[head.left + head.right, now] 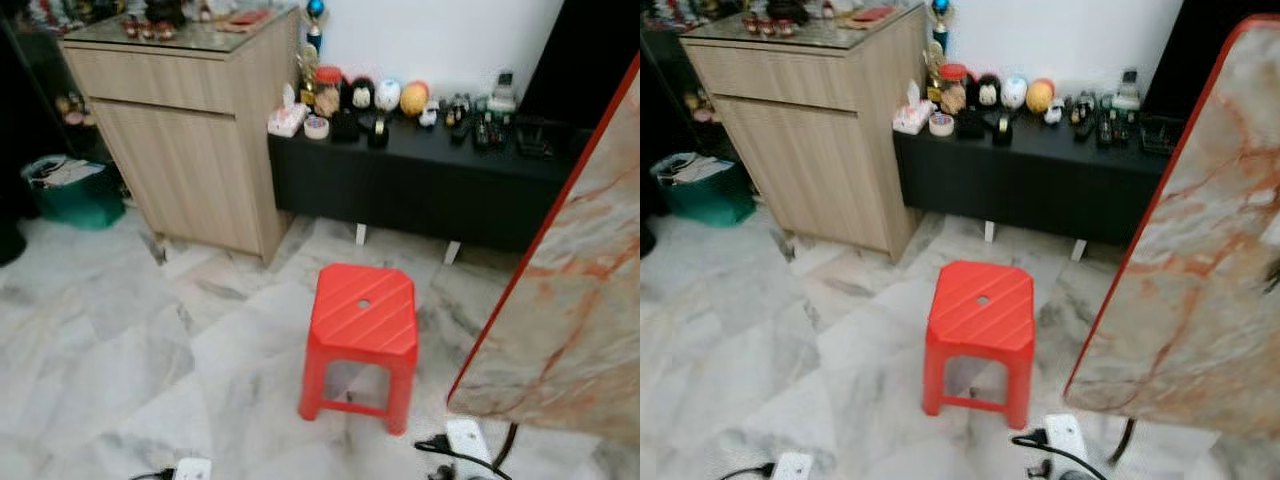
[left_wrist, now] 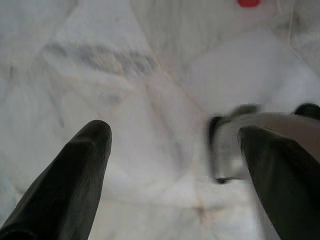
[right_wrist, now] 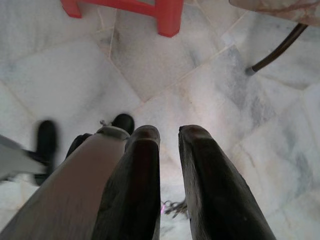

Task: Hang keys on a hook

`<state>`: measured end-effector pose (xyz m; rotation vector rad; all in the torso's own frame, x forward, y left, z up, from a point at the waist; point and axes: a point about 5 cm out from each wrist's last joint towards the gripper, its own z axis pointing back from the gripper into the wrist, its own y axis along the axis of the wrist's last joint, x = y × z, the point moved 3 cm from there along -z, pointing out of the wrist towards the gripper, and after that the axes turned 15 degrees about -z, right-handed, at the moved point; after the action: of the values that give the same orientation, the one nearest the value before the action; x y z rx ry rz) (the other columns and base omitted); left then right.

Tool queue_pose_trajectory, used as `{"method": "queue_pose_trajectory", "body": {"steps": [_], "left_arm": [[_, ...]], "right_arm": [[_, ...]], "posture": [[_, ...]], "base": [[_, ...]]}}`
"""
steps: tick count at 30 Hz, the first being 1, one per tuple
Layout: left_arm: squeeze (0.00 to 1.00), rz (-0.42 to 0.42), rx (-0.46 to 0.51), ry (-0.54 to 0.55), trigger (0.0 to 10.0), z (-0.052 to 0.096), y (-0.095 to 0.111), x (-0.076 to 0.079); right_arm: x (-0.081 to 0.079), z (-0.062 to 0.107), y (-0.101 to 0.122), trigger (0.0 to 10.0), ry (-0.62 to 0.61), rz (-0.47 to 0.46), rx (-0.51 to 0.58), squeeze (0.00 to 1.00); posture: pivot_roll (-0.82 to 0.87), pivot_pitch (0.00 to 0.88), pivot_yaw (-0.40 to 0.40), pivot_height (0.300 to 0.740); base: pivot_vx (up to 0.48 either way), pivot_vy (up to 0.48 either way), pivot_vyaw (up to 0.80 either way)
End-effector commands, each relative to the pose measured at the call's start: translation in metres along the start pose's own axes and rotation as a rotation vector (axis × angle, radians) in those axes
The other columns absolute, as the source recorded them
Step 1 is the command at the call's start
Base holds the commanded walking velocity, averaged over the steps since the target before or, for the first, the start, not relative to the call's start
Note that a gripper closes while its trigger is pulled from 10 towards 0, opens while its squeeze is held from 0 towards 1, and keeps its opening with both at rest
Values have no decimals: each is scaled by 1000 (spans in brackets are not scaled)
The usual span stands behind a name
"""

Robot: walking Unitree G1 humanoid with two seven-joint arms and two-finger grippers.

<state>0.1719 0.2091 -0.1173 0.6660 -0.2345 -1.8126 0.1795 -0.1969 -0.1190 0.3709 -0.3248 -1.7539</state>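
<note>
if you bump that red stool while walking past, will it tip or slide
The red stool looks like thin moulded plastic with hollow legs, so it is probably light and would likely slide on the glossy marble floor rather than resist. Its legs splay outward under a low seat, so tipping seems less likely unless struck high, near the seat edge.

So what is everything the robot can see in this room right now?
Red plastic stool: one, red, on the marble floor in the middle.
Light wooden cabinet: one, beige, at the back left, small items on top.
Low black bench: one, black, against the white wall, crowded with small ornaments and gadgets.
Green bin: one, green, left of the cabinet.
Marble-patterned table top with red edge: one, cream and orange, on the right.
White power strips: two, white, on the floor near the stool.
Keys: one bunch, on the floor, seen between the right gripper's fingers.
Left gripper: black, open, above the floor.
Right gripper: black, slightly open, above the floor.
</note>
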Motion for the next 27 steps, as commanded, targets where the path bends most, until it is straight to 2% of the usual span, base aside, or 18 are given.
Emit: {"method": "queue_pose_trajectory", "body": {"steps": [1, 12, 18, 27], "left_arm": [[0, -18, -25, 7, 10000, 1, -7, -4], [0, -17, -31, 16, 10000, 2, -14, -13], [0, -16, -38, 13, 10000, 3, -18, -11], [0, -14, -34, 12, 10000, 2, -13, -6]], "right_arm": [[-6, -1, 6, 10000, 14, 1, 15, 0], [-7, -1, 6, 10000, 15, 5, 12, 0], [-7, -1, 6, 10000, 17, 10, 10, 0], [-7, -1, 6, 10000, 17, 11, 10, 0]], "posture": [[-20, 0, -58, 740], [-18, 0, -57, 740], [-16, 0, -58, 740], [-16, 0, -58, 740]], "base": [[0, 480, 0], [0, 480, 0], [0, 480, 0], [0, 480, 0]]}}
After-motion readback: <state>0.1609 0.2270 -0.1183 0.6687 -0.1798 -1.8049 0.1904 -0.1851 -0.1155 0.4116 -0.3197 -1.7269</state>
